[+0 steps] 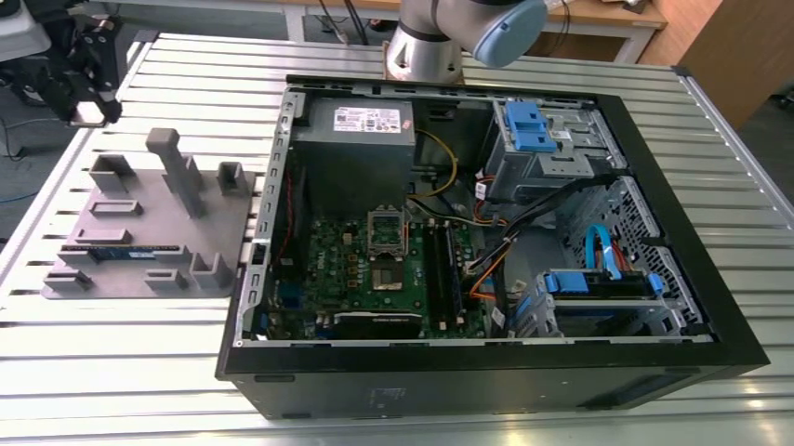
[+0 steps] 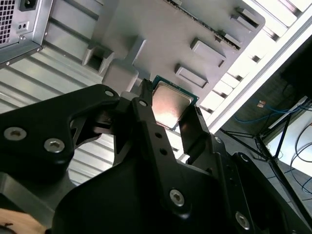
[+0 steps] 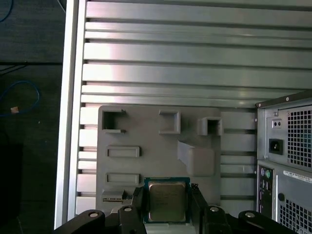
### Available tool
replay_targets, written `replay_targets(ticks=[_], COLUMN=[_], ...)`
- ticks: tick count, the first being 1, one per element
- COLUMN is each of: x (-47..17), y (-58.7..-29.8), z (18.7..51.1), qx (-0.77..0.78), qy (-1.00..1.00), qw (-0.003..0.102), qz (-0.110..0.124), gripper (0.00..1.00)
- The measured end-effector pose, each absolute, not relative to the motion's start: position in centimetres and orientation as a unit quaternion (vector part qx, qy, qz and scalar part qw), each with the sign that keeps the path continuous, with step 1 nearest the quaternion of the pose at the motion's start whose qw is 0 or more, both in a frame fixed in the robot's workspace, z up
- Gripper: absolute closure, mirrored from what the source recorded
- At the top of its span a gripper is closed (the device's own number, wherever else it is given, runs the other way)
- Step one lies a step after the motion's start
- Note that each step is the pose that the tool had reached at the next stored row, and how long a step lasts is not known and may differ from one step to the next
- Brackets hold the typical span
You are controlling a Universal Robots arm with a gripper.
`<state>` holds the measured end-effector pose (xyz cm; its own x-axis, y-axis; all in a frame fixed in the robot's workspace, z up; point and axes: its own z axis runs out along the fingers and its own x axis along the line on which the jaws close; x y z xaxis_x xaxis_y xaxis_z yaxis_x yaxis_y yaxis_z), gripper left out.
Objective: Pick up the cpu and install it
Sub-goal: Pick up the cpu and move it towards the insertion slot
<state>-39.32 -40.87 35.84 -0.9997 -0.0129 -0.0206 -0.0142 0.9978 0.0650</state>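
Note:
The cpu (image 3: 167, 199), a small square chip with a silvery top, sits between the black fingers (image 3: 138, 204) of my gripper (image 3: 167, 207), which is shut on it. In the second wrist view the cpu (image 2: 169, 103) shows edge-on between both fingers (image 2: 194, 127). The chip hangs above the grey fixture plate (image 3: 146, 141). In the exterior view my gripper (image 1: 89, 110) is at the far left, over the plate's back corner (image 1: 118, 200) and well apart from the open computer case (image 1: 496, 362). The socket (image 1: 387, 243) on the green motherboard stands open.
A blue-green memory stick (image 1: 125, 251) lies in the fixture plate. Grey posts (image 1: 177, 167) rise from the plate. The case holds a power supply (image 1: 360, 125), cables (image 1: 496, 251) and blue drive bays (image 1: 527, 130). The slatted metal table (image 1: 125, 362) ends close to my gripper.

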Motion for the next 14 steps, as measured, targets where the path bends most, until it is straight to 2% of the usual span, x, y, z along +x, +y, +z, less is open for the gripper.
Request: replay_targets(ticks=[14], x=[-38.2], y=[-40.9], z=[36.1], qx=[-0.007], qy=[0.999], qw=[0.010], qz=[0.033], gripper=[0.53])
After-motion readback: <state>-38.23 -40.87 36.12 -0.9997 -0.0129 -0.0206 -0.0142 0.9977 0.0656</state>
